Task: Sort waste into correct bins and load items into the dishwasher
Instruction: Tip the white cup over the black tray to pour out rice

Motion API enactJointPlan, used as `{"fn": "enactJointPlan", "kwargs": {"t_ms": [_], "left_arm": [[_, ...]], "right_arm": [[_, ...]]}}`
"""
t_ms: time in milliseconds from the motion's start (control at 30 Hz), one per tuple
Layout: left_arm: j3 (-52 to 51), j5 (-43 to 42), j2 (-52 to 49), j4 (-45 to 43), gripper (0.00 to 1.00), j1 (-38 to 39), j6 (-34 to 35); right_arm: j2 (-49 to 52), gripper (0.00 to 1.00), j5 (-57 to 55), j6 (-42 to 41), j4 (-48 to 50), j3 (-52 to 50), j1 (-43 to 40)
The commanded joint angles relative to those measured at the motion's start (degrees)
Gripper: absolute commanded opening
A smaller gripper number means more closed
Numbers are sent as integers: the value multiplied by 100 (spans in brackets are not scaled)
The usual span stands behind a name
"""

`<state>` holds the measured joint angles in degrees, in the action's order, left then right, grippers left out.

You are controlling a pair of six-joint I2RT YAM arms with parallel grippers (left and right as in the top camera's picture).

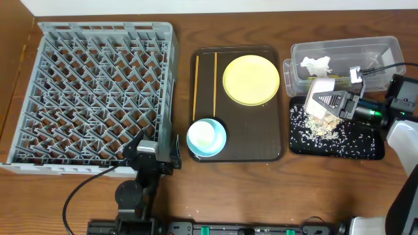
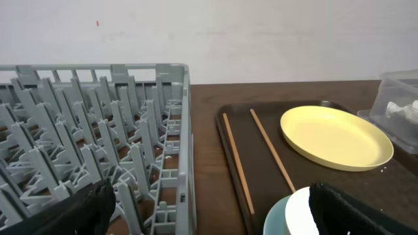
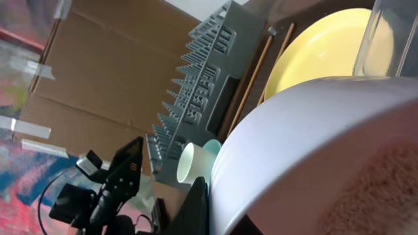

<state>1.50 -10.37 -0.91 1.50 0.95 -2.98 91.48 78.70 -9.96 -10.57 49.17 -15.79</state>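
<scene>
right hand (image 1: 324, 104) grips the tilted white bowl (image 3: 307, 130); only overhead shows the black tray (image 1: 372, 142) beneath.

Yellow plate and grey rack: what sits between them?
Overhead view: two orange sticks lying parallel on the brown tray, then a bare strip of table.

The left arm is pretty much all matte black. The left arm (image 1: 134, 192) has a chunky round joint and a thin black cable (image 1: 78, 196) coming off it. The left end effector (image 1: 155, 151) is black with a silvery block on top, and its fingers (image 2: 75, 209) look like dull black plastic. The right arm (image 1: 397, 134) adds a white shell section, a tiny green light (image 1: 373, 113) and a black lead (image 1: 385, 65) with a white plug (image 1: 356, 74). The right end effector (image 1: 321, 103) has pale grey ribbed triangular plates.
</scene>
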Motion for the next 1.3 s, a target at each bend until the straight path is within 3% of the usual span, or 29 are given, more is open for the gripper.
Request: {"fn": "enactJointPlan", "kwargs": {"t_ms": [0,133,233,300,433,500,600,733,833,933,1033,1133,1200,1267], "left_arm": [[-127,-76,28,140,95,-24,24],[-127,-76,28,140,95,-24,22],[-127,-76,28,140,95,-24,22],[-127,-76,28,140,95,-24,24],[-127,-79,28,140,95,-24,24],[-127,-76,28,140,95,-24,22],[-127,-79,28,140,95,-24,22],[-127,-76,28,140,95,-24,22],[-127,-76,28,140,95,-24,22],[-127,-79,28,140,95,-24,22],[-127,-76,28,140,95,-24,24],[-127,-76,28,140,95,-24,24],[-127,-79,28,140,95,-24,22],[-127,-79,28,140,95,-24,22]], "right_arm": [[-35,1,590,-39,-74,-22,-22],[-35,1,-214,-275,-240,-22,-39],[-37,1,166,-313,-20,-22,-31],[-35,1,-570,-540,-66,-22,-55],[-37,1,50,-391,219,-22,31],[-35,1,-859,-966,-4,-22,42],[-35,1,278,-938,575,-22,103],[-35,1,-614,-1661,472,-22,146],[-37,1,216,-1167,780,-22,210],[-35,1,-538,-1572,354,-22,221],[-35,1,339,-573,538,-22,275],[-35,1,-407,-1246,144,-22,258],[-35,1,636,-466,463,-22,326],[-37,1,-295,-927,275,-22,350]]}}
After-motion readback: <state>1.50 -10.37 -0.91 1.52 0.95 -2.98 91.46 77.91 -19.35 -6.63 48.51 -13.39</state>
